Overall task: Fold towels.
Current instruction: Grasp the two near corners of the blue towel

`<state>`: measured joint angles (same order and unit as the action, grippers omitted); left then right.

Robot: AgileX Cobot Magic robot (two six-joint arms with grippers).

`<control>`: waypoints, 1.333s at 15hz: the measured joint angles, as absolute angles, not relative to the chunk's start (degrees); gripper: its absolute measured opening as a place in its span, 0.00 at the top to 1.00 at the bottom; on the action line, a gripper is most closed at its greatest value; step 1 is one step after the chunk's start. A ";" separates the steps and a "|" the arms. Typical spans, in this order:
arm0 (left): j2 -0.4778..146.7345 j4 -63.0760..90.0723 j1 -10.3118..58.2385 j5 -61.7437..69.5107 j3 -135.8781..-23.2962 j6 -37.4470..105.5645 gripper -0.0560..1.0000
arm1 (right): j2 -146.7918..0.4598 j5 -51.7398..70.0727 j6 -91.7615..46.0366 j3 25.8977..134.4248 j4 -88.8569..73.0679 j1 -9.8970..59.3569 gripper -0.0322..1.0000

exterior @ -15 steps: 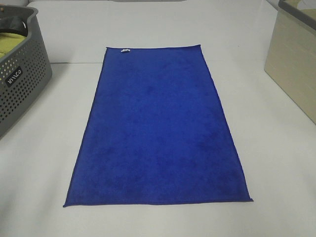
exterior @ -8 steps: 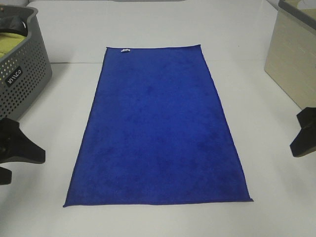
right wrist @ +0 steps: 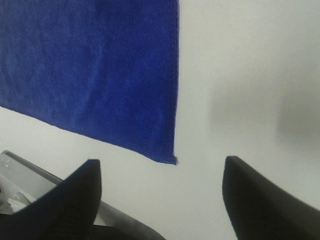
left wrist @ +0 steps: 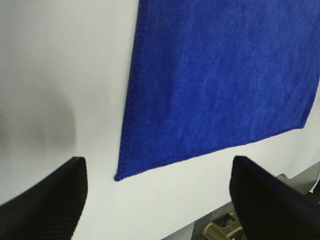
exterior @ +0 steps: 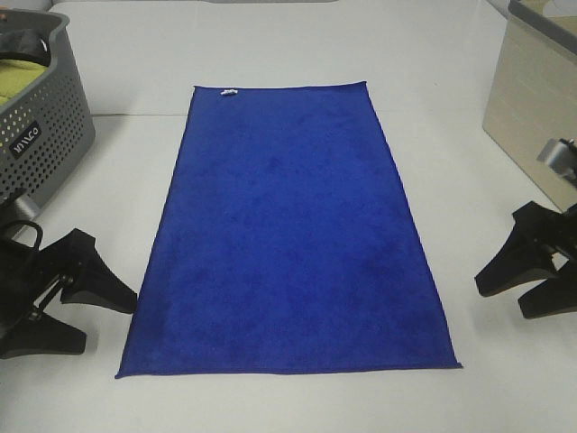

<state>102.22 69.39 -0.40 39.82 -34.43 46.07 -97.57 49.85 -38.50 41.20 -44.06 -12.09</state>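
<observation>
The royal-blue towel [exterior: 288, 225] lies flat and unfolded on the white table, long side running away from me, with its small white tag [exterior: 227, 92] at the far left corner. My left gripper [exterior: 110, 325] is open and empty, just left of the towel's near left corner. My right gripper [exterior: 499, 299] is open and empty, a little right of the towel's near right edge. In the left wrist view the towel [left wrist: 225, 75] shows its corner between the open gripper [left wrist: 157, 165]. In the right wrist view the towel [right wrist: 90, 65] does the same with the gripper [right wrist: 161, 161].
A grey perforated basket [exterior: 41, 135] holding a yellow-green cloth [exterior: 16, 81] stands at the back left. A beige box [exterior: 532, 117] stands at the right. The table's front edge [right wrist: 50, 177] lies close behind the towel's near edge.
Both grippers have come into view from the sides and moved inward toward the towel's near corners. The towel has not moved.
</observation>
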 joint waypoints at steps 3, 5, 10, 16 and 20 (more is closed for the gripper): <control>104.62 75.34 -0.40 39.76 -34.43 53.00 0.24 | -102.62 49.79 -40.28 42.17 -45.49 -12.09 0.29; 105.71 78.67 0.29 39.42 -34.43 56.61 0.24 | -104.22 49.79 -41.08 42.23 -45.55 -12.09 0.29; 108.92 81.47 6.53 37.18 -36.38 58.67 0.24 | -107.09 48.36 -43.26 42.28 -48.99 -11.52 0.29; 111.61 82.05 9.63 39.13 -39.71 57.12 0.26 | -112.24 46.47 -44.40 42.40 -56.89 -0.23 0.37; 112.41 80.79 9.85 36.73 -39.71 55.35 0.84 | -114.42 43.89 -44.40 42.46 -58.96 0.23 0.86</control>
